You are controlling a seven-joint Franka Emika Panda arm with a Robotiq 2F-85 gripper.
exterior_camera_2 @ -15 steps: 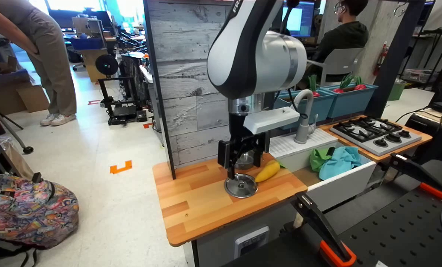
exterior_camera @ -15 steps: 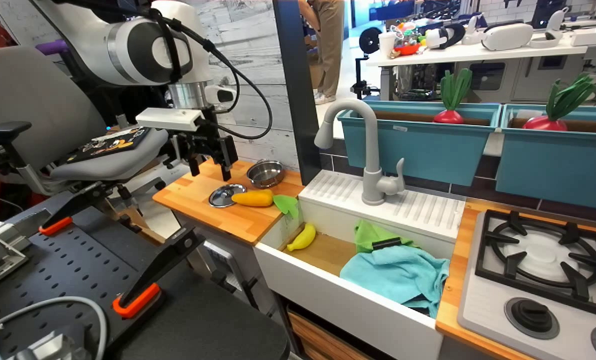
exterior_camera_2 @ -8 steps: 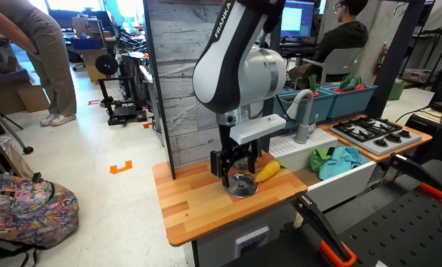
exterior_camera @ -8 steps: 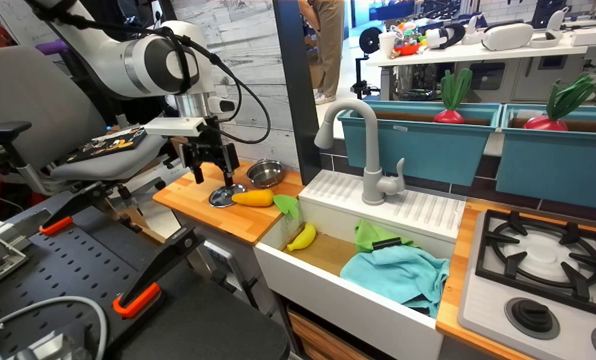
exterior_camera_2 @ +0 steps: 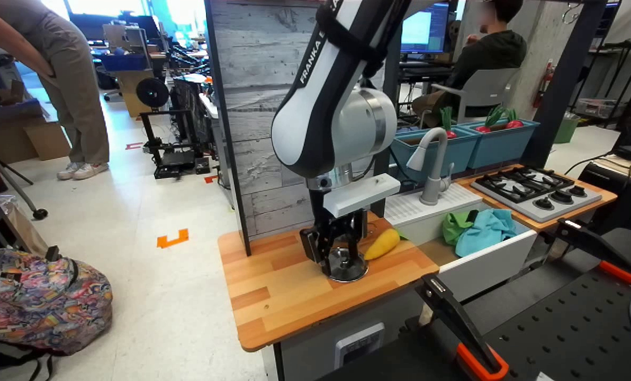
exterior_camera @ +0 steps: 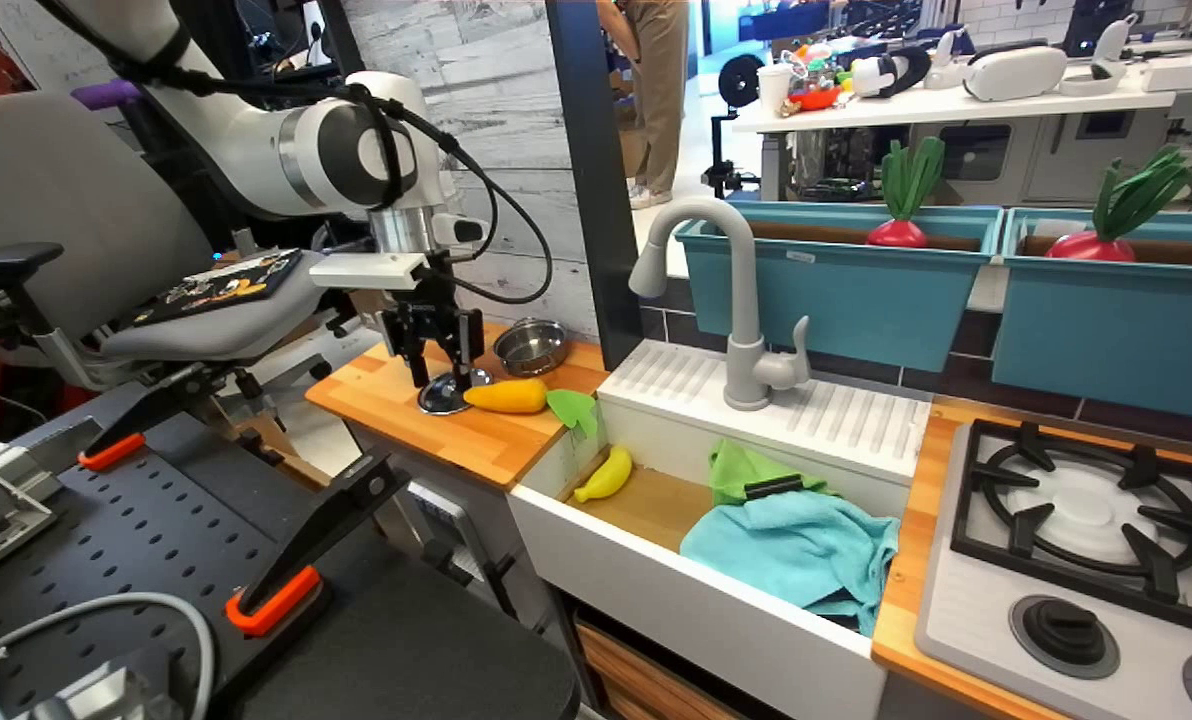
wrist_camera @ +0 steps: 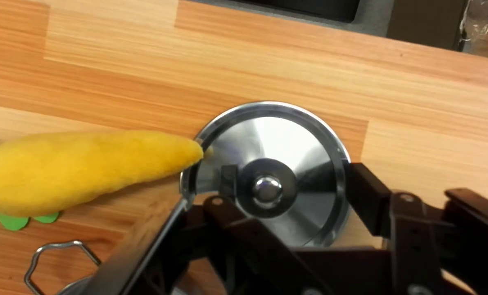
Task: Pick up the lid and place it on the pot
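The lid [wrist_camera: 267,180] is a round shiny metal disc with a centre knob. It lies on the wooden counter and shows in both exterior views [exterior_camera: 443,398] [exterior_camera_2: 347,269]. My gripper [wrist_camera: 291,178] points down at the lid with its fingers apart, one on each side of the knob. One finger is over the lid near the knob, the other at the rim. I cannot tell whether they touch it. The gripper shows in both exterior views [exterior_camera: 443,383] [exterior_camera_2: 341,263]. The pot [exterior_camera: 531,367] stands behind the lid, uncovered. In the wrist view its wire handle [wrist_camera: 57,246] shows at the lower left.
A yellow plush carrot [wrist_camera: 88,170] lies beside the lid, its tip at the lid's rim. The white sink [exterior_camera: 696,620] next to the counter [exterior_camera: 476,445] holds a toy banana [exterior_camera: 606,474] and cloths [exterior_camera: 796,545]. A wood-look wall [exterior_camera_2: 273,174] rises behind the counter.
My gripper has come down from above the lid to its level, moving right in an exterior view. Its fingers stand closer together than before. The lid, pot and carrot have not visibly moved.
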